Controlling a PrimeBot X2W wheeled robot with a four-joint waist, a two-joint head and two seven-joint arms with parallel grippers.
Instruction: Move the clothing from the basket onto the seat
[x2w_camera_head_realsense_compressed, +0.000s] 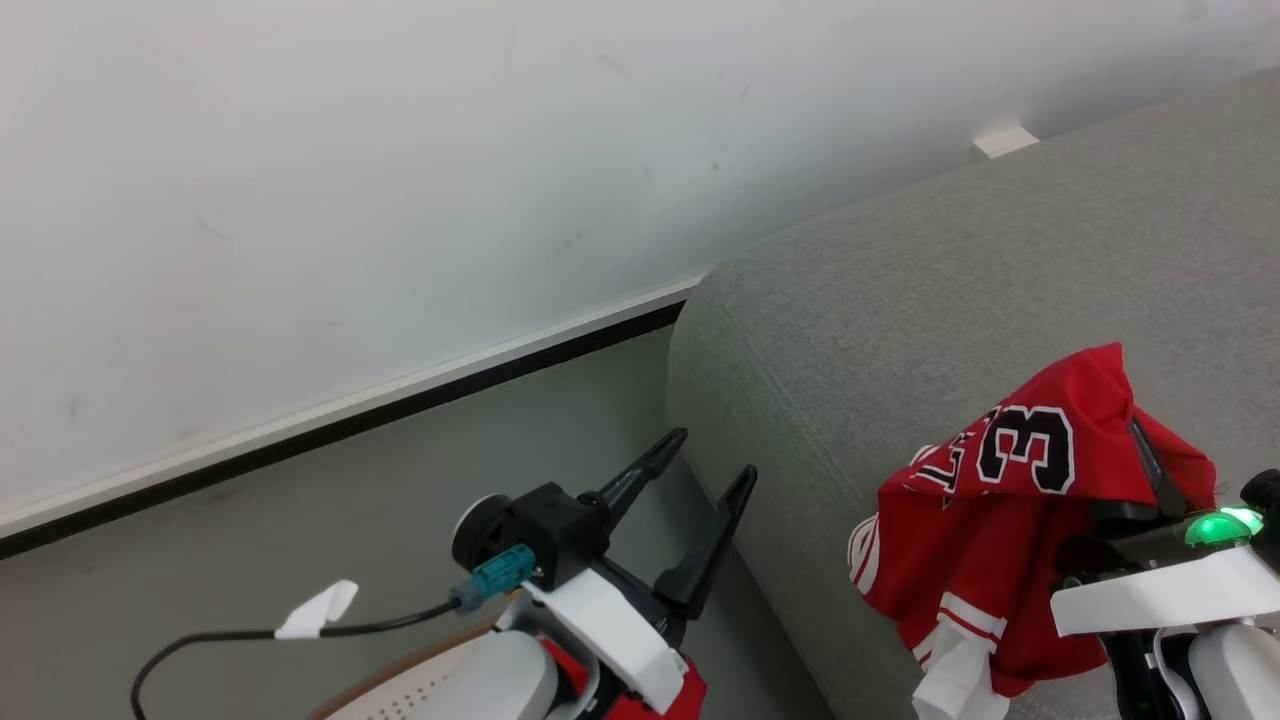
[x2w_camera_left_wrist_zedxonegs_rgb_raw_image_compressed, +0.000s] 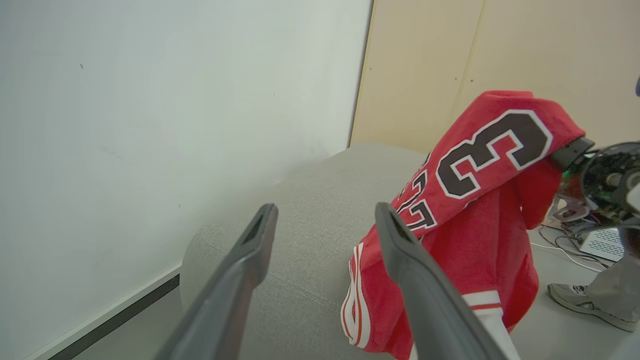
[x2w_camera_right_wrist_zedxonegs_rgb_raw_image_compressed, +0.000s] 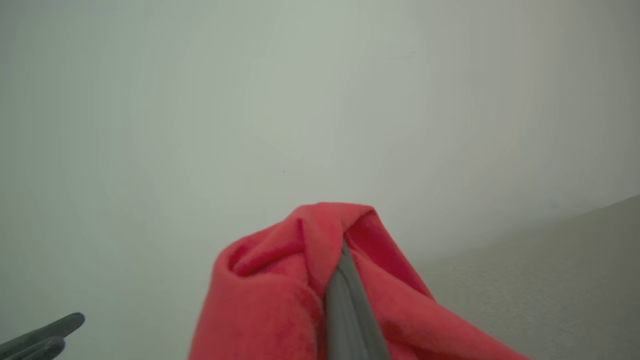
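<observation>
While the right tool pinches the top of the red jersey, the cloth hangs straight down from that grip, long axis upright, its lower folds over the grey seat and seemingly touching it. The seat lies directly beneath, so letting go should be enough. The left tool, spread wide and empty, sits well to the left, nearer the basket.

- The basket is cut by the head view's bottom edge; the left arm covers most of it;
- red cloth beside it is nearly all hidden; we cannot tell which garment it is;
- the jersey wraps the right gripper; we see just a dark sliver of its fingers;
- a person is cut off by the left wrist view's edge above the shoe.
</observation>
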